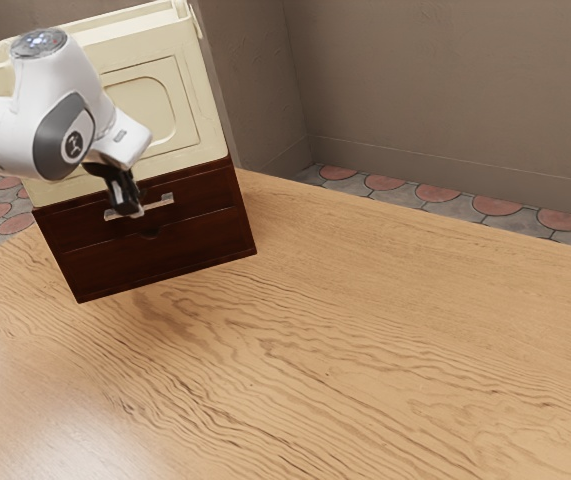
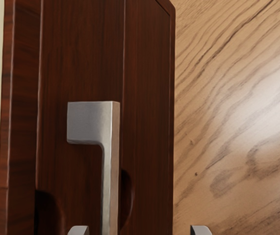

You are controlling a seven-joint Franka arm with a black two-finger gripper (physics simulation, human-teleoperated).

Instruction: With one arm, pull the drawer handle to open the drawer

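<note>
- Silver handle [image 1: 159,203], at the exterior view's far left, juts from the dark drawer front [image 1: 208,193], long axis sideways along it.
- Gripper [image 1: 129,212] stands wide, handle between its fingertips.

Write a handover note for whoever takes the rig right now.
Gripper: open, at the metal handle; its fingertips stand apart, with the handle's line running between them, nearer one than the other. It has no grip on the handle.
Job's things: the handle is on the dark wooden drawer front, below the cabinet's cream part.
Done: gripper brought to the handle.
Left: close on the handle, then pull the drawer out. The drawer looks shut, its front flush with the cabinet.
</note>
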